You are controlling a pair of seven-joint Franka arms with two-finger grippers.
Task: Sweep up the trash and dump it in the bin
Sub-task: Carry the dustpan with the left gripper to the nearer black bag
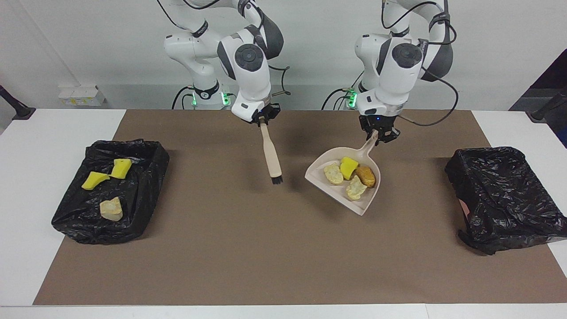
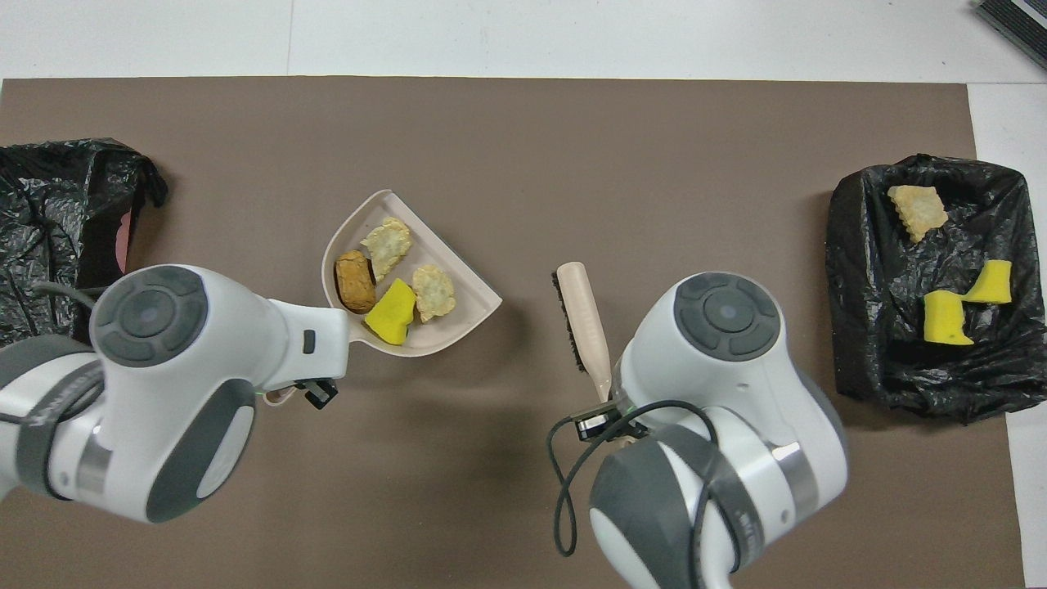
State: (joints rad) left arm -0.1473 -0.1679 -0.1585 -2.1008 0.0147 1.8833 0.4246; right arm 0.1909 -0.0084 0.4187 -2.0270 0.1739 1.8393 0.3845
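The left gripper [image 1: 379,134], clamped on the loaded dustpan [image 1: 343,191] handle – any tilt might have spilled the trash [image 1: 349,173]; the right gripper [image 1: 262,119] held the brush [image 1: 271,155].
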